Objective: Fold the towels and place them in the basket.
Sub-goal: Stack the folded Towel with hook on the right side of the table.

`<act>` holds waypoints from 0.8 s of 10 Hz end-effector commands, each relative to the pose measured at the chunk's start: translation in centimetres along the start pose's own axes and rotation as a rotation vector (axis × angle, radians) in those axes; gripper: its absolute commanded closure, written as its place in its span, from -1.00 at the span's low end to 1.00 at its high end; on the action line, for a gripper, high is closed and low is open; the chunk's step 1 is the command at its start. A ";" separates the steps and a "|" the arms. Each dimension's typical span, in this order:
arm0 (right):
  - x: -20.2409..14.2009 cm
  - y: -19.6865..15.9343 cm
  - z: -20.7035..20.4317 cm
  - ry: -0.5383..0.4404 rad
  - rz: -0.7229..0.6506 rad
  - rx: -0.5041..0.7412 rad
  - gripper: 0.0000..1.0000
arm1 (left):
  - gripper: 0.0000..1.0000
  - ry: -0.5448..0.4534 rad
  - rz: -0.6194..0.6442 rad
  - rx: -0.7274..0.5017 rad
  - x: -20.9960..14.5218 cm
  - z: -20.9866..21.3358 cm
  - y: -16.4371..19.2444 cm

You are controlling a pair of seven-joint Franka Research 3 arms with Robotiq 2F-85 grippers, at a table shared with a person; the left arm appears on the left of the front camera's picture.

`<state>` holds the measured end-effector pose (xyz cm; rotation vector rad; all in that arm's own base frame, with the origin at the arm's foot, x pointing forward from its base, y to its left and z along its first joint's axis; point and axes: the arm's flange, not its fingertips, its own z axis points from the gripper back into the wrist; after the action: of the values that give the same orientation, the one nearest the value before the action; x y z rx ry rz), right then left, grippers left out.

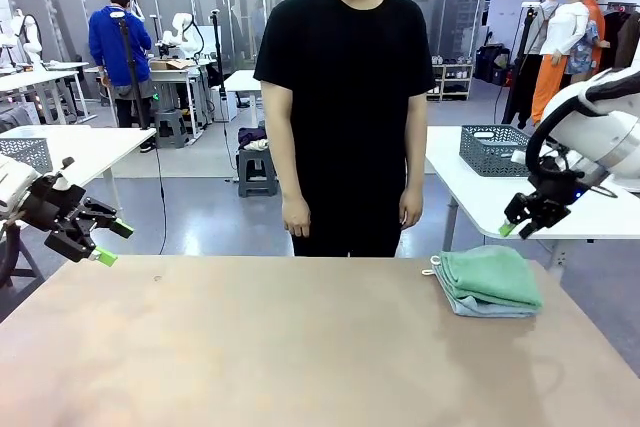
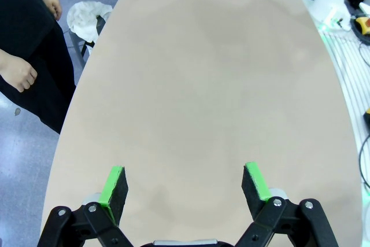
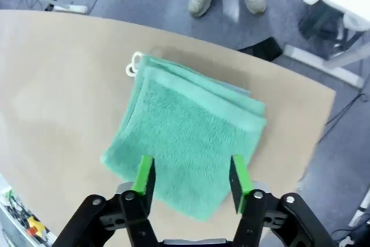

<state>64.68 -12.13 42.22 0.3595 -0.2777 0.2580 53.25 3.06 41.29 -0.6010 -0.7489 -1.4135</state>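
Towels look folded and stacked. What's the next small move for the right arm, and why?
Probably raise the right gripper up and away from the towels, leaving the stack where it is. Its jaws stand open above the folded green towel, holding nothing, and the stack lies on the table, not in a basket. The left gripper hovers open, far off.

- The folded towels (image 1: 488, 282) lay stacked one on another on the table (image 1: 280, 347), toward its right side near the far edge.
- The right gripper (image 1: 520, 222) hung above the table's right edge, just beyond the stack and apart from it.
- The left gripper (image 1: 95, 237) hung over the table's left edge, well apart from the towels.
- A person (image 1: 345, 107) stood behind the table, about at its middle.
- A basket (image 1: 495, 150) sat on another table (image 1: 470, 192), behind and to the right.
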 end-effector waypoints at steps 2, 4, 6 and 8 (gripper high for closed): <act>-0.9 6.0 11.4 -0.009 0.062 -0.173 -1.00 | -1.00 0.001 -0.005 0.001 0.1 0.1 0.0; -2.3 11.1 17.3 0.033 0.040 -0.202 -1.00 | -1.00 0.001 -0.005 0.001 0.1 0.1 0.0; -5.0 16.0 21.9 0.002 0.017 -0.257 -1.00 | -1.00 0.001 -0.005 0.001 0.1 0.1 0.0; -8.6 19.8 25.1 -0.101 -0.060 -0.306 -1.00 | -1.00 0.001 -0.005 0.001 0.1 0.1 0.0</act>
<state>47.44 -6.09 69.37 0.1062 -0.3634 0.2128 53.26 3.05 41.29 -0.6010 -0.7489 -1.4137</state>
